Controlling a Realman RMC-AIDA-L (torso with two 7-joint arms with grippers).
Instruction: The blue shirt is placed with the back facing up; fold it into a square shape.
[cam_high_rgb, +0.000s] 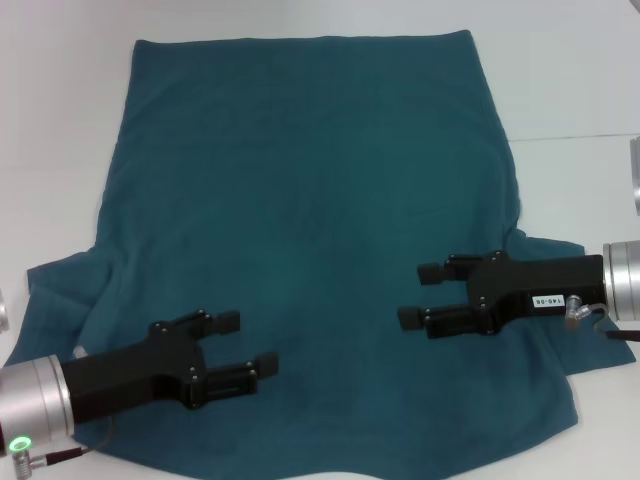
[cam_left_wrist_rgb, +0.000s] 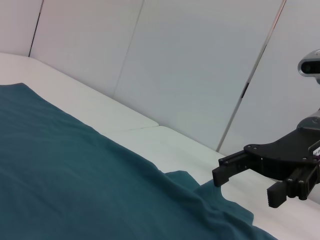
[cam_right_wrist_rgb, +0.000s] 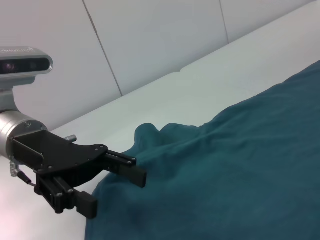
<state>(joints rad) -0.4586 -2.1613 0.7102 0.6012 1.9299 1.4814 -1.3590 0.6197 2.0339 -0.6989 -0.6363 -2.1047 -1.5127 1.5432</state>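
The blue shirt (cam_high_rgb: 300, 220) lies spread flat, plain side up, across the white tabletop (cam_high_rgb: 580, 80), hem toward the far edge and sleeves near the robot. No fold shows yet, so the whole folding job remains. The left gripper (cam_high_rgb: 250, 345) and right gripper (cam_high_rgb: 420, 295) hover over the shirt's near part, jaws parted, holding nothing.
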